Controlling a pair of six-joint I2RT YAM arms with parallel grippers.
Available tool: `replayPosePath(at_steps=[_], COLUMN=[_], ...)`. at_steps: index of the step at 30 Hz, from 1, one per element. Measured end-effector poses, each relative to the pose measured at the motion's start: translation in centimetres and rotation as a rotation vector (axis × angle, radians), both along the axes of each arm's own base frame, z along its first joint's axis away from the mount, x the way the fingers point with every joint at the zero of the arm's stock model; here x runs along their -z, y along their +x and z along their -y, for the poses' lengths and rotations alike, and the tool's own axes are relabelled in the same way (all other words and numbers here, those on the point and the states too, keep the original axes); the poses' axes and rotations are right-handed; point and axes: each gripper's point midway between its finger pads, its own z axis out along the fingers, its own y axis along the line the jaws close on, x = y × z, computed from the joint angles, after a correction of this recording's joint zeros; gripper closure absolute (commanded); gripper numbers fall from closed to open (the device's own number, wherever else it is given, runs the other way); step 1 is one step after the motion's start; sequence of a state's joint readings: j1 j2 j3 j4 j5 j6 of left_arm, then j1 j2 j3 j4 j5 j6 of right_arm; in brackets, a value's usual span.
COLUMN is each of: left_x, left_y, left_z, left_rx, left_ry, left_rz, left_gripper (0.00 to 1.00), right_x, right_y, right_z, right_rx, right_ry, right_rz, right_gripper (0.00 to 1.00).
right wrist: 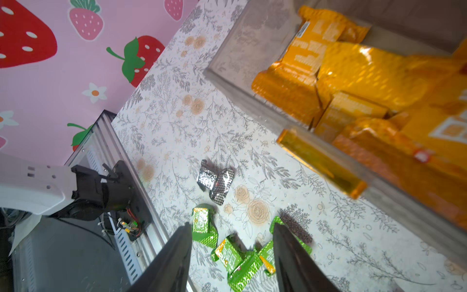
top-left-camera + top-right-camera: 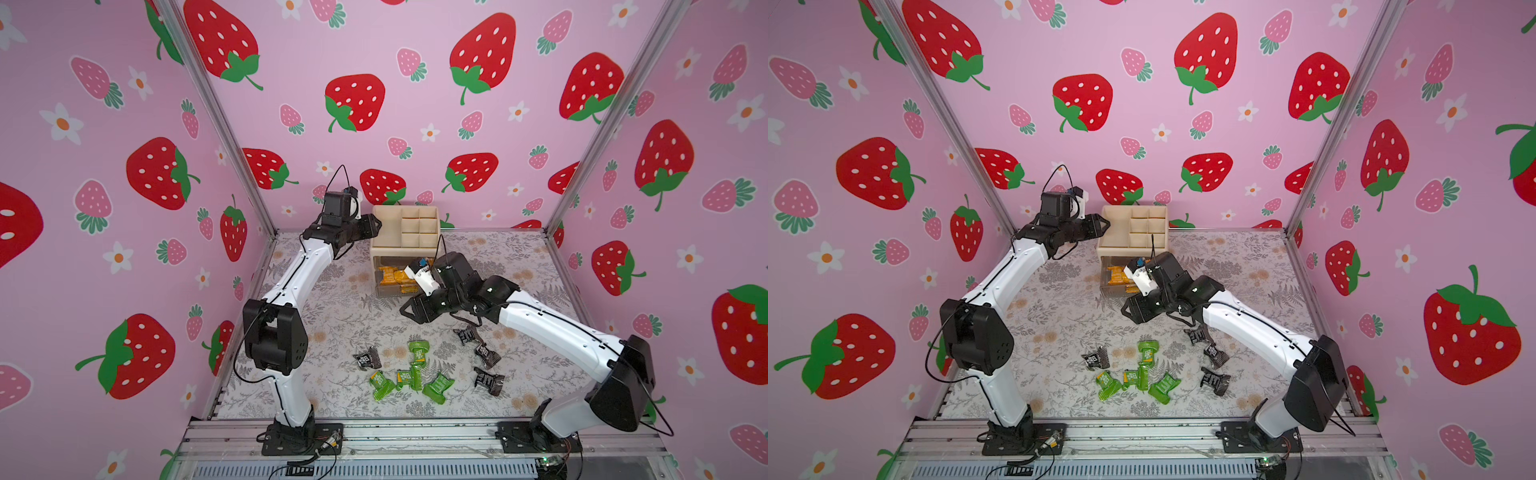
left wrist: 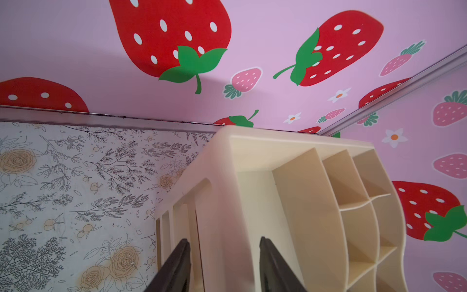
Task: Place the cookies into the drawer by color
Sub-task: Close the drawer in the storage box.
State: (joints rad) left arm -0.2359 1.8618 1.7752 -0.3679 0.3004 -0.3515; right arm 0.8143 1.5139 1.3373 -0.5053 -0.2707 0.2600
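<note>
In a top view my right arm [image 2: 540, 320] half-hides orange cookies [image 2: 390, 275] that its wrist view shows. The right gripper [image 1: 231, 227] gapes empty. The left gripper [image 3: 224, 240] straddles the organizer's side [image 3: 252, 151] wall; it is not clamped.

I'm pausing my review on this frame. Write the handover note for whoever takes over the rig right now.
Left gripper: at the organizer's top corner, one finger outside the side wall and one inside the tray. It is not pinching the wall.
Right gripper: open and empty, hovering over the table in front of the pulled-out drawer.
Done: orange cookies lie in that drawer.
Left: green cookies bunched at the table's front middle; black cookies, one beside the greens and three nearer the right arm. All need sorting into drawers.
</note>
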Motion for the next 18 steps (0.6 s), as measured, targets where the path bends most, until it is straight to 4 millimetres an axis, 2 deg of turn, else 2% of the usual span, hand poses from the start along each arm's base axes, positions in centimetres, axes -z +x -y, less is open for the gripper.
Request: replayPosePath(at_steps=[4,9,18], left_x=[-0.5,0.6,1.6], left_y=[-0.6,-1.3,-1.7], left_z=[1.0,0.8,0.2], left_rx=[0.019,0.016,0.010], left_ry=[0.033,0.076,0.132], left_rz=[0.025,0.014,-0.013], left_gripper=[0.60,0.63,0.69], right_x=[0.8,2.5,0.7], right_y=[2.5,4.2,8.1], right_z=[0.1,-0.5,-2.1], right_rx=[0.032,0.033,0.053], right_ry=[-0.010,-0.057,-0.089], right_rz=[0.005,-0.017,0.080], right_gripper=[0.43,0.43,0.41])
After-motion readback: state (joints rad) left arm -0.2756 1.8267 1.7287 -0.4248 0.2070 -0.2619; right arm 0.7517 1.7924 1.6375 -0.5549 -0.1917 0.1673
